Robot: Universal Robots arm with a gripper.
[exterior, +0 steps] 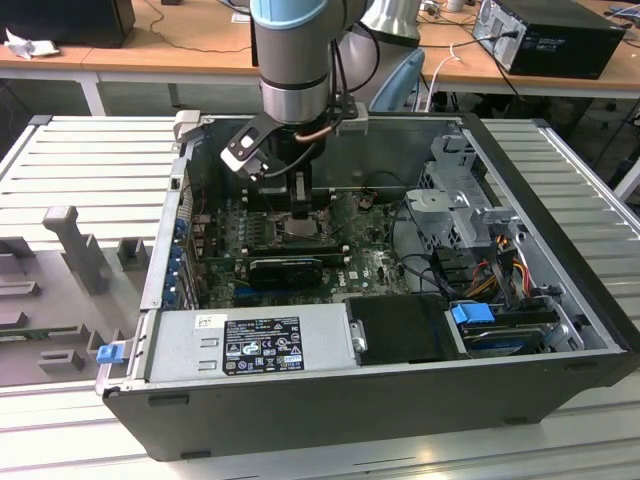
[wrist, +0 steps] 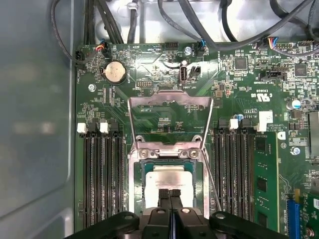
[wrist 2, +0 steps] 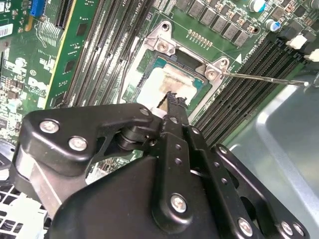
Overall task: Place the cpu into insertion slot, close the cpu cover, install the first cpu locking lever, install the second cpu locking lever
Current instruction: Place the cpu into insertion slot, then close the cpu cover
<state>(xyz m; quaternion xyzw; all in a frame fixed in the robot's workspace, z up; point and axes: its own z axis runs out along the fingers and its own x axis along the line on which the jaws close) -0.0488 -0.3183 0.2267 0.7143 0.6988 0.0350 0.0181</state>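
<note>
Pinched shut and empty, my claw (wrist: 170, 195) hung above the cpu (wrist: 167, 175) lying in the insertion slot (wrist: 133, 175), cpu cover (wrist: 169, 98) open beyond.

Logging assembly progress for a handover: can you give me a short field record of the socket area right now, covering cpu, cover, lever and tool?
cpu: lying flat in the insertion slot
cpu cover: open, hinged up off the slot
locking lever: one thin rod, angled out over the memory slots, not latched
tool: fingertips together over the cpu face; contact cannot be told
setting: motherboard inside an open computer case
</note>
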